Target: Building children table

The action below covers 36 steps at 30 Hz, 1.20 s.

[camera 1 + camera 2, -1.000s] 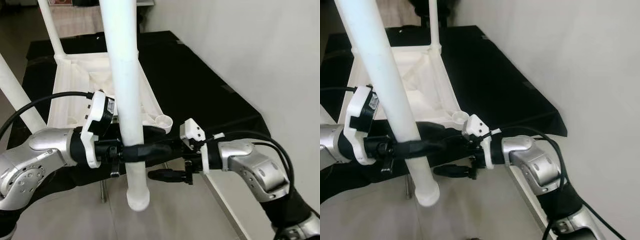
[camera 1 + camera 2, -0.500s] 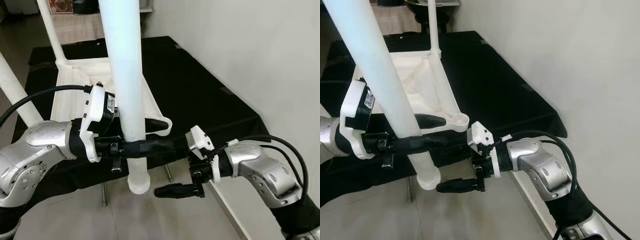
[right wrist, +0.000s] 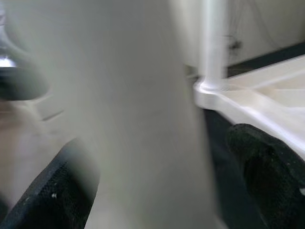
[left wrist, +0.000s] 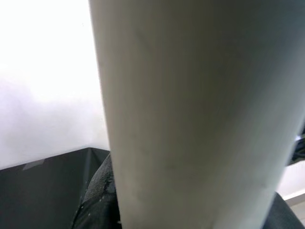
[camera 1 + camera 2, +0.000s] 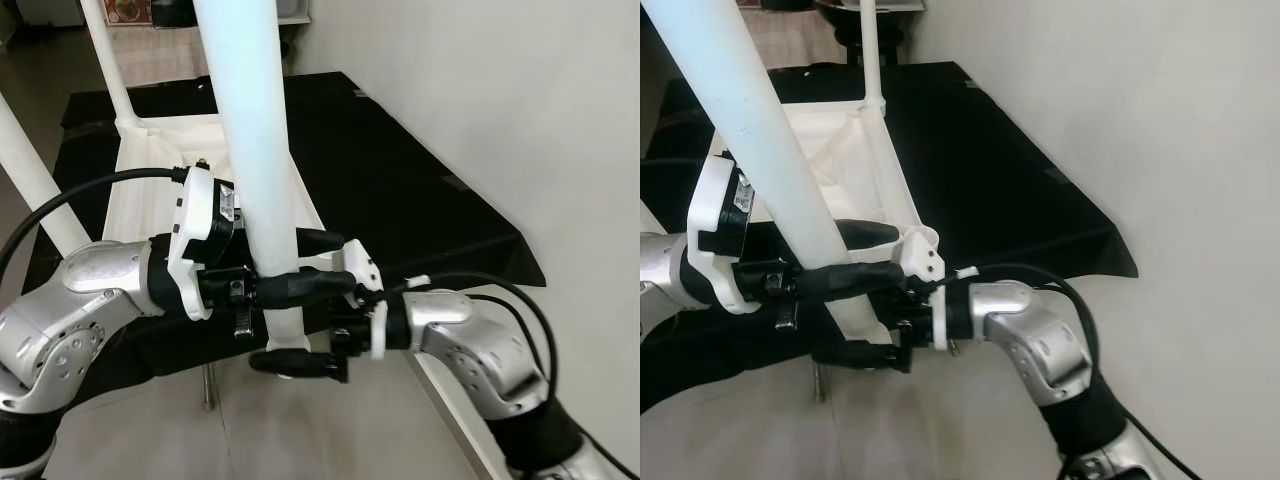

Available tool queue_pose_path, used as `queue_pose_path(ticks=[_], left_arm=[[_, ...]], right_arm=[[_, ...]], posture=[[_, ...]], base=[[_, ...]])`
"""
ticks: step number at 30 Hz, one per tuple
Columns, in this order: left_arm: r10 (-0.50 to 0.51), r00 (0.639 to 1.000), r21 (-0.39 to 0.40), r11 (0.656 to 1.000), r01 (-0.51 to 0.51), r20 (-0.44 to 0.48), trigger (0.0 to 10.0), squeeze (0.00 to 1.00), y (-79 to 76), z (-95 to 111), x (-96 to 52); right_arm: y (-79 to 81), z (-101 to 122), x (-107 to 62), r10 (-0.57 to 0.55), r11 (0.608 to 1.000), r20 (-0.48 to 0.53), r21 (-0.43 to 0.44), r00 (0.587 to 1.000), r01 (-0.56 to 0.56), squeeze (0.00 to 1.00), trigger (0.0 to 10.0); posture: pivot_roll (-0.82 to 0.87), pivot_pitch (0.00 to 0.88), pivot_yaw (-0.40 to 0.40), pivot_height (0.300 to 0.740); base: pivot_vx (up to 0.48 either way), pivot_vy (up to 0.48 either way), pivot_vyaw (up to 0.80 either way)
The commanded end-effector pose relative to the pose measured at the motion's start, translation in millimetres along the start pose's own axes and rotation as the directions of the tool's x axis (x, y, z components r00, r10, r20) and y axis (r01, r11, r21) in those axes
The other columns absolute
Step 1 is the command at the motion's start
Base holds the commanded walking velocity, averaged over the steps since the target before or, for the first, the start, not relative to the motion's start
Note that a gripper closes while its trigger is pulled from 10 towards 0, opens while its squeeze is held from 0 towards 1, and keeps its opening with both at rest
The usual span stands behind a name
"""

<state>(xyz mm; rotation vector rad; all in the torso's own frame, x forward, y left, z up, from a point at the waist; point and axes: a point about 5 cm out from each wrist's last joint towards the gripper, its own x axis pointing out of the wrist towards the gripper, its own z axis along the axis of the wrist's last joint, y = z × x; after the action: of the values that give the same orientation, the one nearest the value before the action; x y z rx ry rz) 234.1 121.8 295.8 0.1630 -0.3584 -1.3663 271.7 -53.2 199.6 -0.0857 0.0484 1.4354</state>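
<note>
Item: white table leg (image 5: 258, 170), upright, free of the frame, its lower end hanging just off the near edge of the black surface (image 5: 400, 180).

Left claw (image 5: 300, 286): fingers clamped round the leg low down, steadying it.

Right claw (image 5: 300, 300): fingers spread either side of the leg's foot, not closed on it (likely guiding it toward the corner socket).

Upturned tabletop frame (image 5: 150, 190): lies on the surface, other legs (image 5: 110, 70) already fitted.

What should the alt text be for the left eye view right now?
The left tool clamps a white leg held upright, while the right tool, open, straddles the leg's lower end. Behind lies the upturned white tabletop on a black cloth.
</note>
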Motion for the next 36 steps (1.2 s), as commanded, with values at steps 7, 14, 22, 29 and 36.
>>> queue_pose_path(ticks=[7,14,22,29,36], left_arm=[[-0.011,1.0,0.014,1.0,0.011,0.023,10.0,0.0,2.0,3.8,2.5],[-0.022,1.0,0.014,1.0,0.021,0.023,10.0,0.0,4.0,6.0,2.0],[-0.022,0.999,0.018,1.0,0.021,0.028,10.0,0.0,5.5,6.6,3.2],[-0.014,0.999,0.015,1.0,0.014,0.032,10.0,0.0,5.9,5.7,2.9],[-0.006,0.999,0.017,1.0,0.005,0.038,10.0,0.0,6.6,7.2,2.1]], right_arm=[[-4.4,-7.2,16.0,-0.059,0.997,-0.05,-0.045,0.997,0.057,0.0,10.0],[-9.5,0.6,18.0,-0.088,0.995,-0.009,-0.048,0.996,0.087,0.0,10.0],[-13.4,5.9,16.8,-0.109,0.993,0.039,-0.045,0.993,0.111,0.0,10.0],[-6.5,9.3,20.2,-0.055,0.996,0.082,-0.064,0.995,0.06,0.0,4.9],[-5.6,2.2,23.4,-0.055,0.992,0.032,-0.113,0.998,0.058,0.0,0.0]], posture=[[-0.12,0.076,-0.06,0.74],[-0.11,0.076,-0.053,0.74],[-0.11,0.07,-0.054,0.74],[-0.11,0.069,-0.054,0.74],[-0.1,0.067,-0.053,0.74]], base=[[0.0,0.0,0.0],[0.0,0.0,0.0],[0.0,0.0,0.0],[0.0,0.0,0.0],[0.0,0.0,0.0]])
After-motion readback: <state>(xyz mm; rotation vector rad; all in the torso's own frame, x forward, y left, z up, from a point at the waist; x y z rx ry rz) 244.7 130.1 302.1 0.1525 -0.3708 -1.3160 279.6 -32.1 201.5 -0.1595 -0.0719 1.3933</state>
